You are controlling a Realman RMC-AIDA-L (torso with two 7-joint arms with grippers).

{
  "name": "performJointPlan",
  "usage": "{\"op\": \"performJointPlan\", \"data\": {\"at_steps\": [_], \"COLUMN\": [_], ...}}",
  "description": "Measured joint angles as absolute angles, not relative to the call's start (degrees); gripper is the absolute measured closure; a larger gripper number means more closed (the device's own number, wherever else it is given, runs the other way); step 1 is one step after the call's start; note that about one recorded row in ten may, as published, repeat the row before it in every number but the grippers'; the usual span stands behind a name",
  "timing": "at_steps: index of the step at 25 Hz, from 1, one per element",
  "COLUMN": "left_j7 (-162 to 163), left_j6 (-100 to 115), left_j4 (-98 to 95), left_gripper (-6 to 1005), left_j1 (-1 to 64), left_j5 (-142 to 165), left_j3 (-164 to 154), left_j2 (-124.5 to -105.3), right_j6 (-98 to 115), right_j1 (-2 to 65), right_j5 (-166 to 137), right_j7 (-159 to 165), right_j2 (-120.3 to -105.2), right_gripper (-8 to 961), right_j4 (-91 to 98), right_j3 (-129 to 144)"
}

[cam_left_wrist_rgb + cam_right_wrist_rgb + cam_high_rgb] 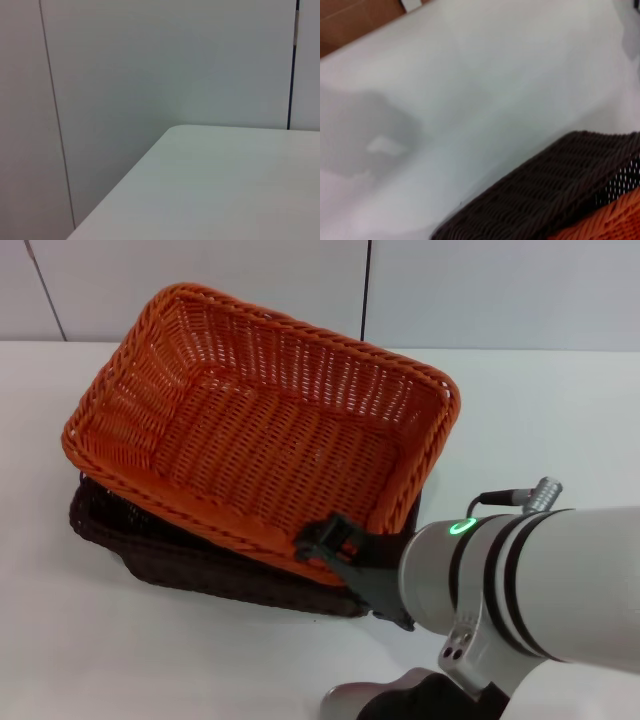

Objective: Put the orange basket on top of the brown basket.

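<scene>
One pincer [325, 540] is in play, the right one, and it sits at the near rim of the orange basket [260, 430], black fingers touching the braided edge; whether it's clenched on that rim or released, I cannot tell from here. Right arm [530, 585] comes in from the near right, green ring lit on its wrist. Orange basket rests on top of the brown basket [180, 555], skewed and tilted, its far right corner riding higher. Brown one lies flat on the white table [520, 420], peeking out along the near and left sides. From the right wrist, brown weave [555, 190] with orange [615, 220] just below it. Left pincer is out of sight; its wrist camera sees only a table corner [225, 185] and wall [150, 60].
</scene>
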State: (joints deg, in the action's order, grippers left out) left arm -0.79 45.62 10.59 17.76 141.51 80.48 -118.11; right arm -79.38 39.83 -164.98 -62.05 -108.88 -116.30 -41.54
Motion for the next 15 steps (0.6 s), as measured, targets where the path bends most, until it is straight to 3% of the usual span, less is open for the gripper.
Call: {"op": "performJointPlan", "data": {"at_steps": [15], "left_j7": [-0.8], "left_j6": [45.7], "left_j4": [10.4], "left_gripper": [195], "left_j1": [17.8], "left_j5": [141.5], "left_j3": [80.5], "left_j2": [-118.12], "right_j6": [-77.6], "right_j1": [39.5], "right_j5": [-163.7], "right_j7": [-62.2], "right_j2": [-109.16], "right_gripper": [352], "right_j4": [-116.1], "right_j3": [-39.7]}}
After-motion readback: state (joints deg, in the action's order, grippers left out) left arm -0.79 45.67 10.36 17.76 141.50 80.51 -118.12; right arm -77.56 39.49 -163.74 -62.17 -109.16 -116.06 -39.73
